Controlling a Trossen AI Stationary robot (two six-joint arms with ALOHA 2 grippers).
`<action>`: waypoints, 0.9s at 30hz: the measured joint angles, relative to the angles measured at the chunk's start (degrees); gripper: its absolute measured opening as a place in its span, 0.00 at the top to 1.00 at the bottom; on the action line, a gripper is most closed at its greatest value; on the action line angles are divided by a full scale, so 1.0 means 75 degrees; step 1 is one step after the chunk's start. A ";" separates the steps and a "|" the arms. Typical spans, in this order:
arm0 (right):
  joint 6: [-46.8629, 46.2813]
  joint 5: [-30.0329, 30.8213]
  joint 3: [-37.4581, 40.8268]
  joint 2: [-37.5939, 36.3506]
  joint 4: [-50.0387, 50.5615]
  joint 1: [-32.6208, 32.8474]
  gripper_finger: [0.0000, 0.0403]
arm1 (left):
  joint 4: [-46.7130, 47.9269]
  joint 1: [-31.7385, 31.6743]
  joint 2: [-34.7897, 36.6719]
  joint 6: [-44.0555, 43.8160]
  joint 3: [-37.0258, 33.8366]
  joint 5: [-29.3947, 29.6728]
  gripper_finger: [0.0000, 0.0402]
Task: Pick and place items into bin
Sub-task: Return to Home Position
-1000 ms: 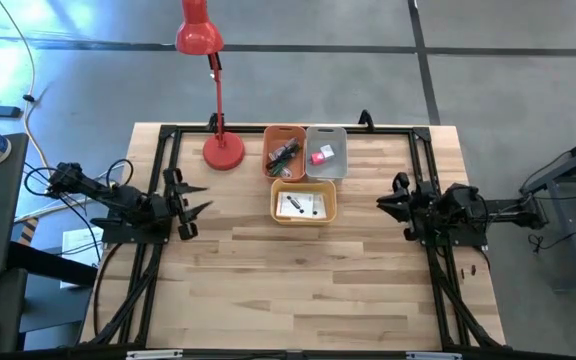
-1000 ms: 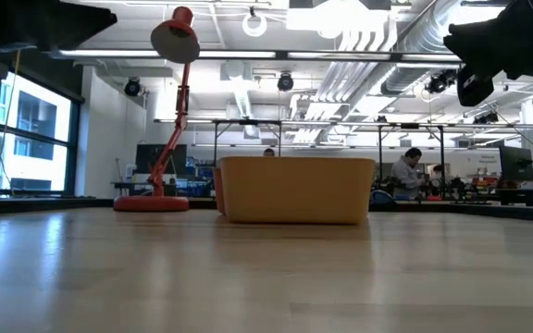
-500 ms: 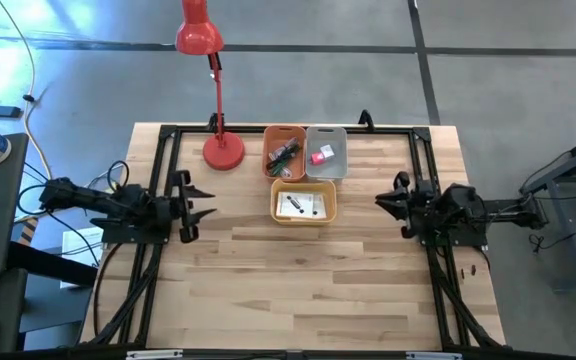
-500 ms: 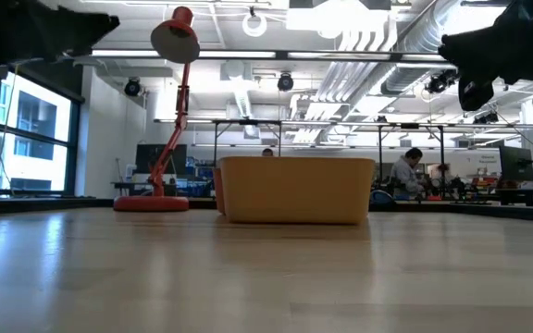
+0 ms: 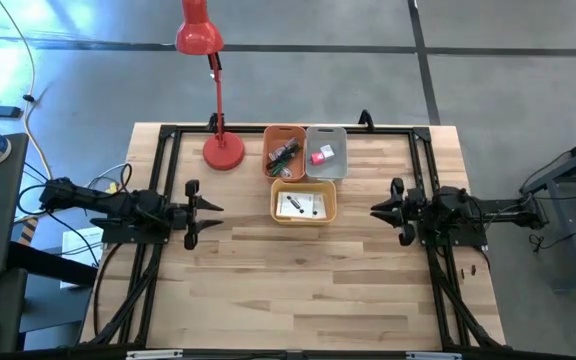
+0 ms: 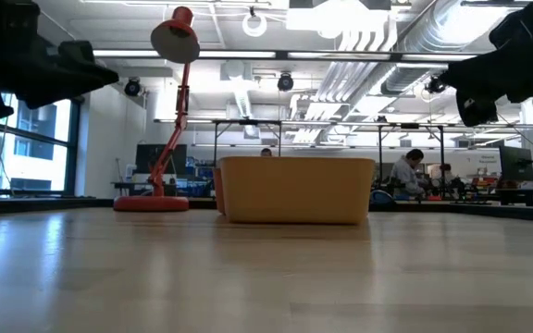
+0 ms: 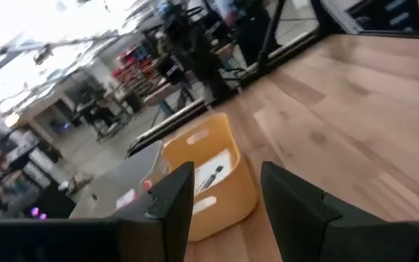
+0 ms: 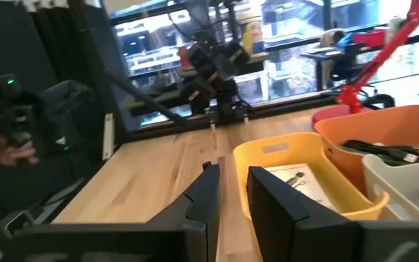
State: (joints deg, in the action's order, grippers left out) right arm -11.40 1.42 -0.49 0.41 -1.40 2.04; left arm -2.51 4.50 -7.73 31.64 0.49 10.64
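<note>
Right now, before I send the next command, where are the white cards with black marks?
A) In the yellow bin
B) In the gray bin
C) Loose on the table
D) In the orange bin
A: the high view shows the white cards lying inside the yellow bin, not in the orange bin or the gray bin behind it.

Floor: grey concrete floor [image 5: 508,70] with dark seams.
Worktop: pale wooden plank worktop [image 5: 298,290].
Windows: tall dark-framed windows [image 6: 26,139], daylight outside.
Ceiling: white exposed ducts [image 6: 378,32], bright strip lights [image 6: 248,54].
</note>
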 joint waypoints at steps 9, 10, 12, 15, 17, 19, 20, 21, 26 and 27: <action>-0.0160 -0.0083 0.0000 0.0188 0.0035 0.0000 0.84 | -0.0136 0.0002 0.0038 0.0588 0.0000 -0.0105 0.63; -0.0158 -0.0082 0.0000 0.0189 0.0030 0.0000 0.84 | -0.0254 0.0002 0.0092 0.0744 0.0000 -0.0103 0.63; -0.0028 -0.0070 0.0000 0.0166 -0.0031 0.0000 0.84 | -0.0481 -0.0001 0.0259 0.1047 0.0002 -0.0030 0.63; 0.0358 -0.0034 0.0000 -0.0010 -0.0118 0.0000 0.84 | -0.0265 -0.0001 0.0762 0.1210 0.0003 0.0375 0.63; 0.0529 0.0085 0.0001 -0.0042 -0.0237 0.0000 0.84 | -0.0120 -0.0011 0.1008 0.1211 0.0016 0.0386 0.63; 0.0624 0.0156 0.0003 -0.0039 -0.0365 0.0000 0.85 | -0.0029 0.0001 0.0979 0.1180 0.0020 0.0246 0.63; 0.0627 0.0174 0.0003 -0.0039 -0.0354 0.0000 0.85 | -0.0018 -0.0001 0.0985 0.1149 0.0012 0.0170 0.63; 0.0643 0.0188 0.0003 -0.0039 -0.0320 0.0000 0.85 | -0.0030 -0.0001 0.0980 0.1152 0.0012 0.0118 0.63; 0.0512 0.0283 0.0003 -0.0034 -0.0062 0.0000 0.85 | -0.0010 -0.0001 0.0974 0.1011 0.0012 0.0040 0.63; 0.0450 0.0285 0.0003 0.0016 -0.0059 0.0000 0.85 | -0.0017 -0.0001 0.0926 0.0950 0.0012 0.0033 0.63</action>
State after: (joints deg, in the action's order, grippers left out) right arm -8.03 3.55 -0.47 0.53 -1.85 2.04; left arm -2.64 4.49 -0.79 38.76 0.58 10.88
